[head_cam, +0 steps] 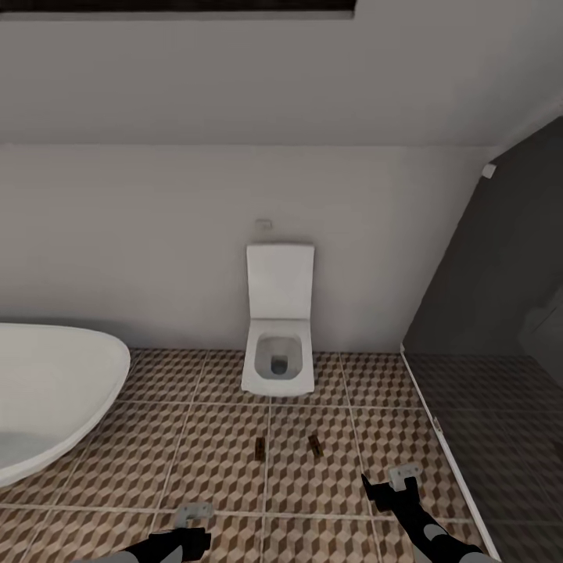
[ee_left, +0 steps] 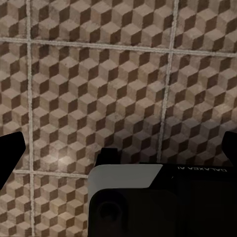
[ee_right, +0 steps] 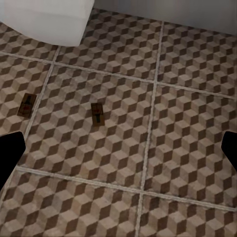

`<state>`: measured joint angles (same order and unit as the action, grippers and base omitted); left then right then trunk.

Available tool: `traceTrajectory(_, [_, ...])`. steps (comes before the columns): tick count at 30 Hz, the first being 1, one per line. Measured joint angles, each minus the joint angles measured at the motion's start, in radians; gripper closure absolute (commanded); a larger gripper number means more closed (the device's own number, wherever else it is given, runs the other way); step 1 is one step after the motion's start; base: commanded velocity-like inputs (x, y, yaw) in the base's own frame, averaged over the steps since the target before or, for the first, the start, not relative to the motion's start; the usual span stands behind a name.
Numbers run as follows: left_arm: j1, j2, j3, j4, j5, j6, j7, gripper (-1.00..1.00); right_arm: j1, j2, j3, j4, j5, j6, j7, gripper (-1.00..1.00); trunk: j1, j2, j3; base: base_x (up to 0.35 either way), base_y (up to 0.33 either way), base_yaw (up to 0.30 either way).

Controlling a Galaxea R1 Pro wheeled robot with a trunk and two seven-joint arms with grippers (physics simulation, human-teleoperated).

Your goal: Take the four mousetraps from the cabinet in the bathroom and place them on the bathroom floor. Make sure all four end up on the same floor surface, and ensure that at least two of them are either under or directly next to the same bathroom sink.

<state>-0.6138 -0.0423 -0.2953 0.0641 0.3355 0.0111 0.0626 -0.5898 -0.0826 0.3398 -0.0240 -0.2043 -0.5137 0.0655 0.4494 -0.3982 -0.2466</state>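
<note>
Two mousetraps (head_cam: 259, 448) (head_cam: 316, 445) lay apart on the patterned bathroom floor (head_cam: 219, 469), just near of the white toilet (head_cam: 278, 344); their wire parts were too small to make out. The bathtub (head_cam: 47, 399) was cut off at the left. The left end effector (head_cam: 191, 532) and right end effector (head_cam: 387, 489) each hung empty above the tiles, fingers apart.

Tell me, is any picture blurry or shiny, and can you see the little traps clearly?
Head view: soft and blurry, both mousetraps just dark smudges. Right wrist view: sharper, mousetraps show brown boards. Left wrist view: a pale shiny patch on the bathroom floor.
</note>
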Motion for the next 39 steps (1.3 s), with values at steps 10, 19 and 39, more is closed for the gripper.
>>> traceTrajectory(10, [0.0, 0.0, 0.0, 0.0, 0.0, 0.0, 0.0, -1.0, 0.0, 0.0, 0.0, 0.0, 0.0, 0.0, 0.0, -1.0, 0.0, 0.0, 0.015, 0.0, 0.0, 0.0])
traceTrajectory(19, [0.0, 0.0, 0.0, -0.002, 0.0, 0.0, 0.0, -1.0, 0.0, 0.0, -0.001, 0.0, 0.0, 0.001, -0.001, -1.0, 0.0, 0.0, 0.029, 0.0, 0.0, 0.0])
traceTrajectory(39, [-0.001, -0.073, 0.007, -0.279, -0.002, 0.202, 0.126, -1.0, 0.0, 0.01, -0.011, -0.041, -0.003, 0.222, -0.119, -1.0, 0.0, 0.0, 0.037, 0.0, 0.0, 0.0])
